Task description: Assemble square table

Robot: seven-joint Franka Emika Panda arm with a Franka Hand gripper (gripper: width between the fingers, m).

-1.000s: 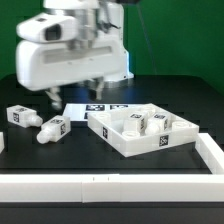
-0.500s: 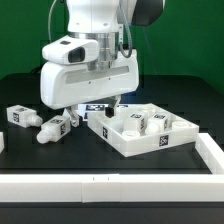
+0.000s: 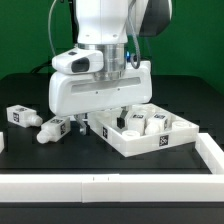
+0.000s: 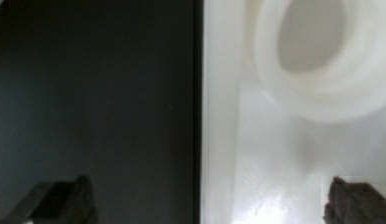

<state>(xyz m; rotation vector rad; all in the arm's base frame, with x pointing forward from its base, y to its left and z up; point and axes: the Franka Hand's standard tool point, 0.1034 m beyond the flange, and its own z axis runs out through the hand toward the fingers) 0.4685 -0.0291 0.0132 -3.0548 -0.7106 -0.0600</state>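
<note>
The square table slab (image 3: 150, 143) lies rim up on the black table, with two white tagged legs (image 3: 140, 122) (image 3: 166, 122) lying inside it. Two more legs (image 3: 22, 115) (image 3: 55, 127) lie loose toward the exterior view's left. My gripper (image 3: 103, 122) hangs low over the slab's left corner, open and holding nothing. In the wrist view the slab's rim (image 4: 261, 150) runs between my fingertips (image 4: 359, 200), with a round corner socket (image 4: 332, 50) ahead. One finger is over the black table and the other over the slab. The gripper (image 4: 208, 205) straddles the slab's edge.
A long low white border bar (image 3: 100, 186) runs along the front edge of the table. Another bar (image 3: 211, 150) runs along the exterior view's right side. The robot's white hand hides the area behind the slab's left corner.
The arm has swung toward the exterior view's right and come down, from above the loose legs to over the slab's left corner. The jaws stayed open.
</note>
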